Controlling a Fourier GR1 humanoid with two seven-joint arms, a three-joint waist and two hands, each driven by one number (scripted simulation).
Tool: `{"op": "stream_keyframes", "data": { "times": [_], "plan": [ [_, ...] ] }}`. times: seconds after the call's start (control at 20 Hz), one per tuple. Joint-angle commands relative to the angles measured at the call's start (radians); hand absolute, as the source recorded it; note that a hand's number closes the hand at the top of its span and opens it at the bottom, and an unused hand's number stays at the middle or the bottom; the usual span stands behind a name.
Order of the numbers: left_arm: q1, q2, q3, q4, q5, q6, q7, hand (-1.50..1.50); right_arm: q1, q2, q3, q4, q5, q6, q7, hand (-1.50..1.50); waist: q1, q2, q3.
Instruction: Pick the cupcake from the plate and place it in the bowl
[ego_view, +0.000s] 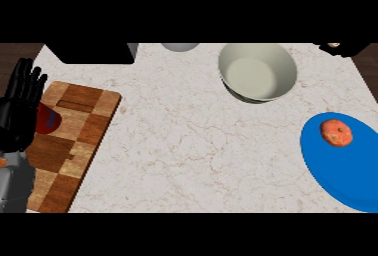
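Nearest, at the left edge, a grey forearm comes up to the left hand (16, 117). It is resting there with its fingers straight and apart, pointing away, and it holds nothing. It lies over the left side of a wooden board (74, 145) on the counter (192, 150). A small red and blue thing (51, 120) lies on the board, partly hidden by the hand; I cannot tell what it is. At the right edge is a blue plate (347, 170), and the cupcake (337, 132) sits on its far part. Farther, well apart from the plate, stands the pale bowl (258, 75). The right hand shows only in part, at the far right corner.
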Motion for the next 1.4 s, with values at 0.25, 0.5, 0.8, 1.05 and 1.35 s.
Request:
{"op": "stream_keyframes", "data": {
  "times": [0.25, 0.5, 0.8, 1.05, 1.35],
  "plan": [
    [0.042, -0.016, -0.014, -0.060, -0.002, -0.003, 0.018, 0.00, 0.103, 0.180, 0.069, -0.027, 0.070, -0.246, 0.116, 1.50, 0.016, 0.005, 0.001],
    [-0.054, -0.033, -0.034, -0.013, -0.014, 0.018, 0.033, 0.00, 0.083, 0.207, 0.034, 0.104, 0.075, -0.308, 0.232, 1.50, 0.022, 0.012, 0.002],
    [-0.061, -0.015, -0.024, -0.017, -0.016, 0.010, 0.028, 0.00, 0.128, 0.243, -0.075, 0.197, -0.032, -0.368, 0.132, -1.50, 0.040, 0.022, 0.003],
    [-0.057, -0.005, -0.015, -0.028, -0.006, 0.004, 0.051, 0.00, 0.122, 0.268, -0.177, 0.179, -0.144, -0.420, 0.047, -1.50, 0.035, 0.018, 0.003],
    [-0.083, -0.010, -0.006, 0.033, -0.002, -0.004, 0.018, 0.00, 0.117, 0.158, -0.291, 0.177, -0.233, -0.511, -0.003, -1.50, 0.034, 0.026, 0.003]
  ]
}}
